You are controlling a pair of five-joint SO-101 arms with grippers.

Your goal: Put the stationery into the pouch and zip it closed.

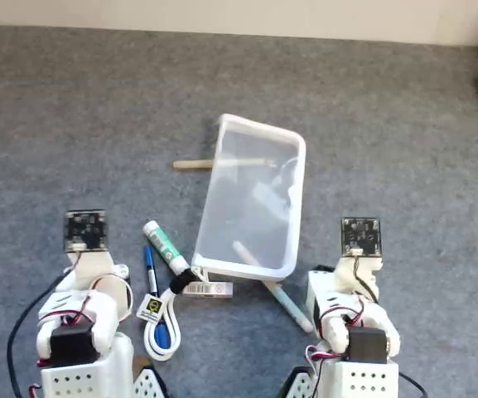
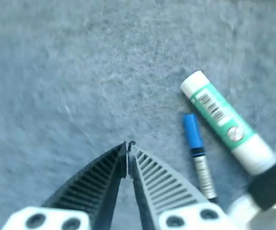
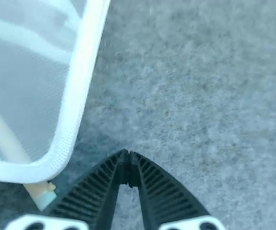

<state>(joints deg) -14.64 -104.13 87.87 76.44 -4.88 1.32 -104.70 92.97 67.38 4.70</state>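
Left hand [image 2: 128, 147]: low over the desk [image 1: 404, 108], near edge, left side. Tips meet, clenched on nothing. It points away from the arm's base, with bare grey surface ahead.

Blue pen [image 2: 197, 153]: lies flat just right of the left hand. Judged light, stiff and thin. It may roll, so pinch across the barrel at mid-length.

Glue stick [image 2: 224, 122]: next to the pen, angled, white end toward the pouch. Thicker and smooth-skinned, so likely slippery. It calls for a wider opening and a hold at the middle of the green band.

White cord [image 1: 160, 332]: a limp loop with a tag, near the pen's near end. It could snag a pick.

Pouch [image 1: 300, 199]: centre of desk, translucent with a white rim. Judged soft and light, apt to slide or buckle when pushed. Hold it by the rim [image 3: 82, 81]. A wooden stick [image 1: 190, 165] crosses its far end and pokes out left. I cannot tell whether the stick is inside or beneath.

Pale pen [image 1: 288, 303]: pokes out from the pouch's near edge toward the right arm. Light and stiff.

Right hand [image 3: 128, 165]: low over the desk just right of the pouch's near corner. Tips pressed together, clenched and empty.
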